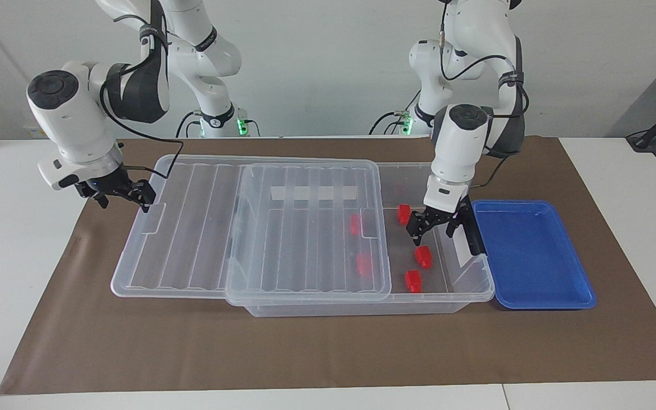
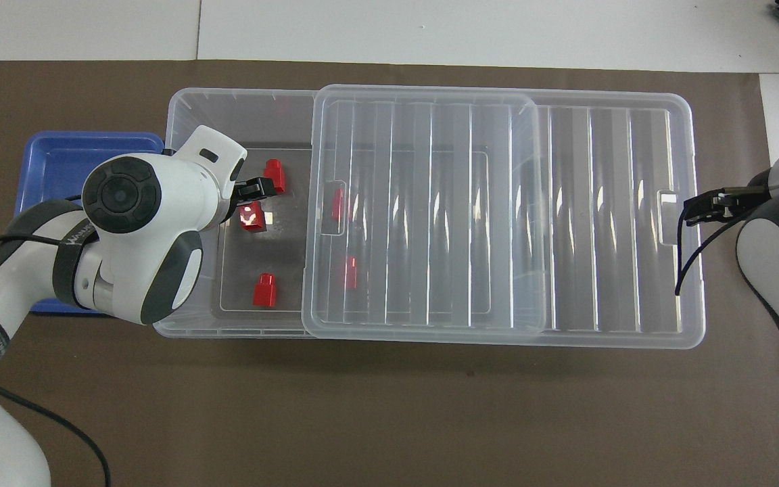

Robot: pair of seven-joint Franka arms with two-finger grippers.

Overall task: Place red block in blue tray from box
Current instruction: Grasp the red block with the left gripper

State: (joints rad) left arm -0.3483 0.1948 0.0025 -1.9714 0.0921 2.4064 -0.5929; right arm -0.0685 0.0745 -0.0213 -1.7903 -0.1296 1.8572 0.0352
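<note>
The box [image 1: 464,285] is clear plastic, its ribbed lid [image 1: 248,228] see-through too. In the box lie bright red blocks [image 1: 413,281]; beside the box sits a glossy blue tray [image 1: 533,256]; under the box lies a brown mat [image 1: 305,353].

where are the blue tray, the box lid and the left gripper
blue tray [image 1: 533,256], facing view, bare floor of the tray
box lid [image 1: 305,228], facing view, ribbed top panel
left gripper [image 1: 434,226], facing view, midway between its open fingertips, inside the box
</note>
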